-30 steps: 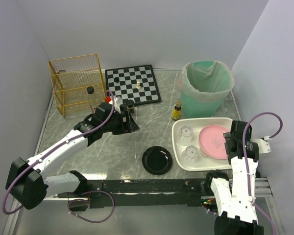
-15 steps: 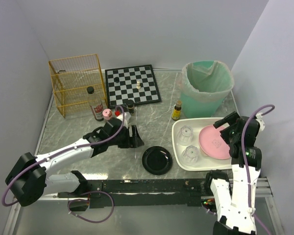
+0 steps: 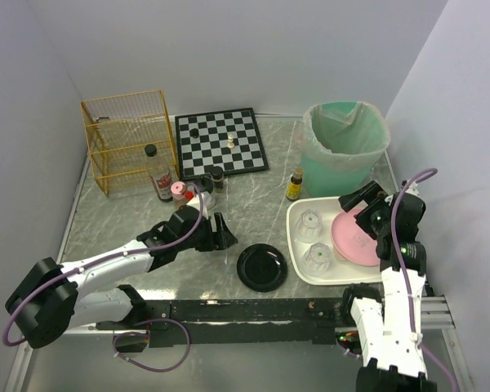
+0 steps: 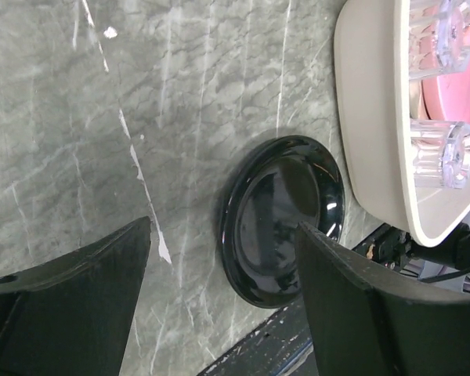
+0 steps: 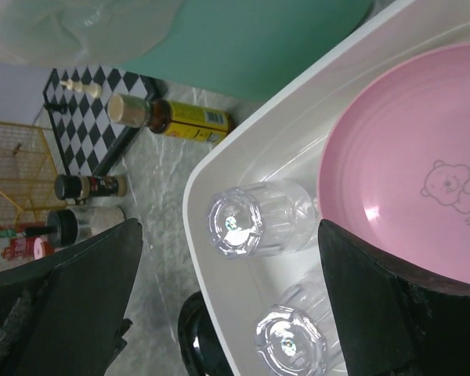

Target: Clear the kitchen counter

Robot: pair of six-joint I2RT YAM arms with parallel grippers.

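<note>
Grey-green marble desk (image 3: pixel 261 204) underlies everything. My left hand (image 3: pixel 219 231) hovers over it wide open and empty, just left of black plate (image 3: pixel 262 267). White tray (image 3: pixel 291 237) holds two glasses (image 3: pixel 309 223) and pink plate (image 3: pixel 355 237). My right hand (image 3: pixel 361 206) is fully spread and empty above the tray.

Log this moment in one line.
left gripper open, over counter near black plate | right gripper open, over tray | tray holds pink plate, two glasses

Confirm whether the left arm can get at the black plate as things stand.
Probably yes: the left gripper hangs open beside the black plate, with only bare counter between them. The white tray sits close on the plate's far side.
</note>
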